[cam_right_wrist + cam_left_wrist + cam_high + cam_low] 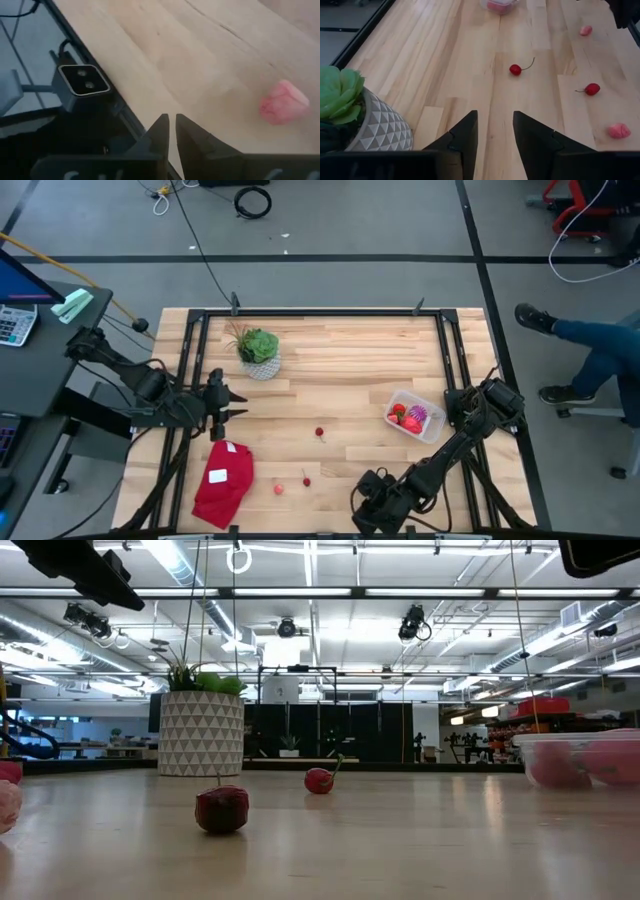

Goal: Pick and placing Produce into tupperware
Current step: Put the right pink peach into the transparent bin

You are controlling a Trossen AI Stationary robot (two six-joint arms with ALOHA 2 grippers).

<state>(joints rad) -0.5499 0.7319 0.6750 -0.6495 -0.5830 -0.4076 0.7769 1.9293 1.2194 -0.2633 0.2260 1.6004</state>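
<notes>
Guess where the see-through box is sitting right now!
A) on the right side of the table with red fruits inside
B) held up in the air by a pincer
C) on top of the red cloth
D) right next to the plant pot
A: in the high view the clear box rests on the table's right side with red and pink fruits in it, far from the plant pot and the red cloth.
</notes>
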